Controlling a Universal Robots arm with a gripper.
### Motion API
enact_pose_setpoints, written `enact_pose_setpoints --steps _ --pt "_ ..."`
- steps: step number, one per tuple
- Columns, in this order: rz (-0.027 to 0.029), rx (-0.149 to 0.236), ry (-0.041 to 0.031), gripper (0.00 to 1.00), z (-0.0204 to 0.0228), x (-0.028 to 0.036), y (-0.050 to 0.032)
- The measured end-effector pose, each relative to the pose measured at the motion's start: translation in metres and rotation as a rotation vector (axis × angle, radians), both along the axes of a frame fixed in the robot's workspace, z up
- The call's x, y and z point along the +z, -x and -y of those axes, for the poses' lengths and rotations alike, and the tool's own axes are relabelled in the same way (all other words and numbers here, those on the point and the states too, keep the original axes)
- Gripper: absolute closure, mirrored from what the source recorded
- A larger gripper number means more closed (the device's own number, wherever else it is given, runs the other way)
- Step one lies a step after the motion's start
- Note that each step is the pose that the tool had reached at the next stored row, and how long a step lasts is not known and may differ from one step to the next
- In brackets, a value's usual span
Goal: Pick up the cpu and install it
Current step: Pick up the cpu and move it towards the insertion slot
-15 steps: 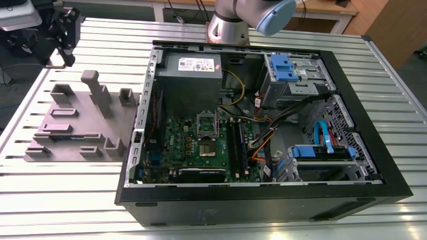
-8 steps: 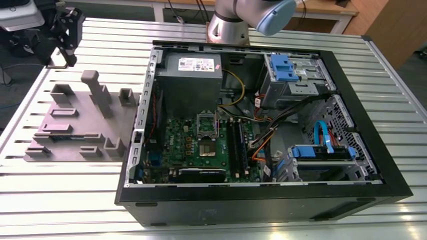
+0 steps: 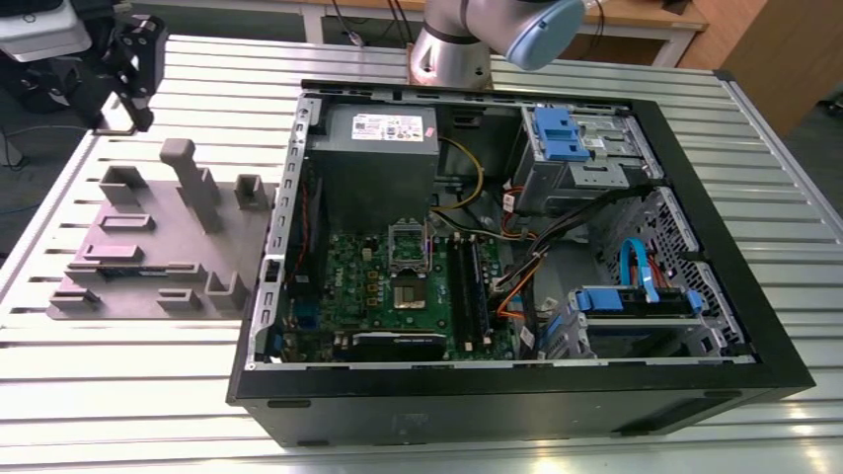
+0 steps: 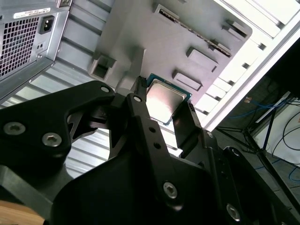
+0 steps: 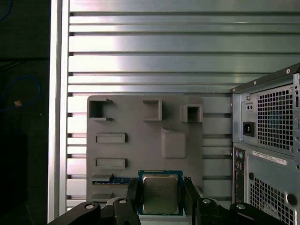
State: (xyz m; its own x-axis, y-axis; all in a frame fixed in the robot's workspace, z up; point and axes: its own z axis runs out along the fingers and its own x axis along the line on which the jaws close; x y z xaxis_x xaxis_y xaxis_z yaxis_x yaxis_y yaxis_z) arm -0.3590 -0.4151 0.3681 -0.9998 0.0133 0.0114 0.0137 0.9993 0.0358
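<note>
The cpu [image 5: 161,193], a small square chip with a shiny silver top and a thin rim, sits between my two black fingers [image 5: 132,190] and hangs above the mauve-grey tray [image 5: 145,140]. My gripper [image 4: 165,96] is shut on the cpu [image 4: 164,103] by two opposite edges. In the exterior view my gripper [image 3: 137,118] hangs over the table beyond the tray's [image 3: 145,252] far end, at that view's upper left. The open computer case [image 3: 527,385] lies to the exterior view's right, with the metal-framed socket [image 3: 410,259] on its green motherboard.
Upright blocks [image 3: 195,183] rise from the tray. The case holds a power supply [image 3: 375,133], blue drive brackets [image 3: 560,133] and loose cables [image 3: 554,237]. The arm's base [image 3: 455,49] stands behind the case. The slatted metal table [image 3: 118,395] ends near the tray.
</note>
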Motion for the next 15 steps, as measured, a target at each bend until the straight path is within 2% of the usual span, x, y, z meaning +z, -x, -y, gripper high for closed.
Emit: enact_pose_setpoints --steps 3,4,5,15 --pt "0.0001 0.0 0.0 0.53 0.0 0.0 -0.0007" --pt "0.0001 0.0 0.0 0.53 0.0 0.0 -0.0055" --pt "0.0 0.0 0.0 0.53 0.0 0.0 -0.0068" --pt "0.0001 0.0 0.0 0.53 0.0 0.0 -0.0117"
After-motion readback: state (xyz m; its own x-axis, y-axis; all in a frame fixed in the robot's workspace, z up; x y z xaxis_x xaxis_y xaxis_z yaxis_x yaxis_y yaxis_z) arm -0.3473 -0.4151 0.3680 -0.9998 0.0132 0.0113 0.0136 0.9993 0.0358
